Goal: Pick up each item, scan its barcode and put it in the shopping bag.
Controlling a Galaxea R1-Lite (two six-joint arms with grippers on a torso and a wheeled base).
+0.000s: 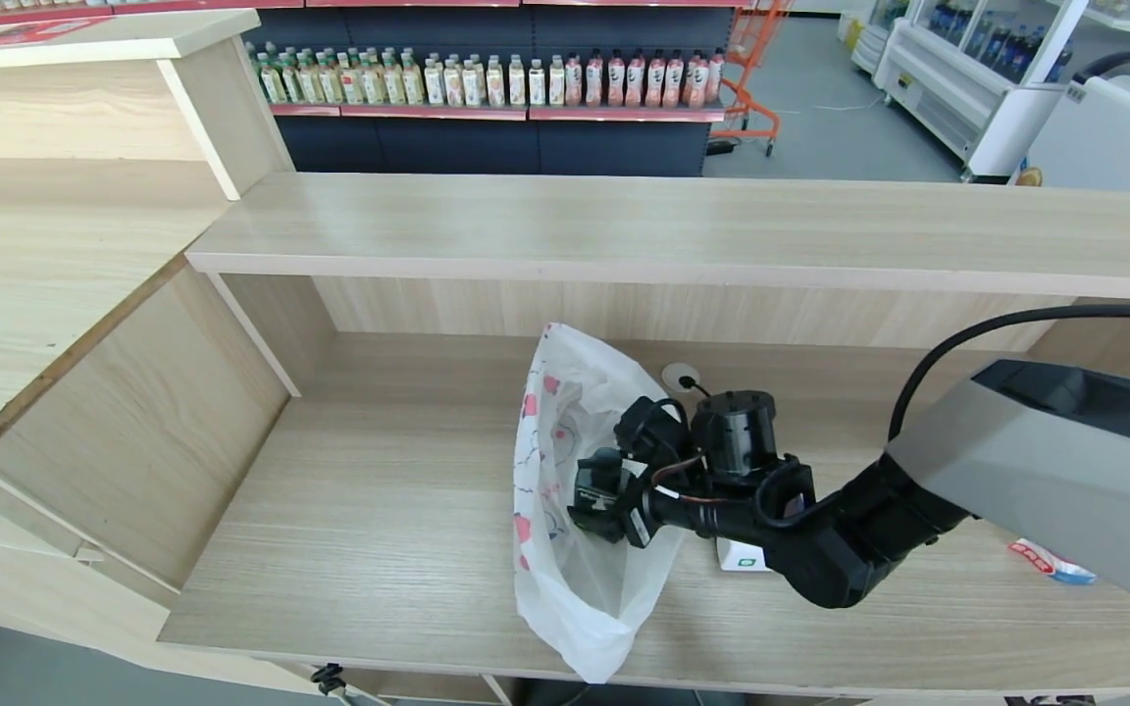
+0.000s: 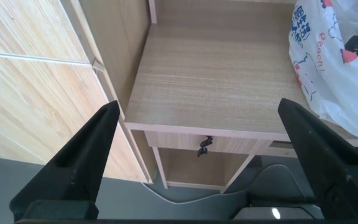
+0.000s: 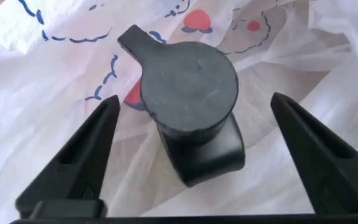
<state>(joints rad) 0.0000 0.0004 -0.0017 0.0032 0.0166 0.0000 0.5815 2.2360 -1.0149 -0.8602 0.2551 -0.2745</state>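
Shelves of bottled drinks [image 1: 487, 80] are seen behind a pale wooden checkout counter [image 1: 379, 510], on which a white printed shopping bag [image 1: 565, 412] lies with its mouth open and its lower end at, perhaps over, the counter's front edge.

The right gripper [image 3: 196, 101] is held inside the bag's mouth with its fingers spread wide. A black, round-topped item [image 3: 201, 149] lies loose on the plastic between them, touched by neither finger, so it is judged to be already released. The left gripper [image 2: 197, 109] is also spread wide, with nothing in it, and hangs in front of the counter's near left corner, well apart from the bag.

A small white box [image 1: 742, 561] sits just beside the right forearm. A red, white and blue packet [image 1: 1051, 561] lies farther to the right. The packet is judged to be waiting its turn.

Several risks can be foreseen:
- The thin film could be snagged by an open finger as the arm is drawn out.
- The bag could then be dragged toward the front edge and tipped off with the item inside.
- The mouth could be pulled shut, which would hinder the next drop.
- The white box could be knocked aside if the forearm is swung low.
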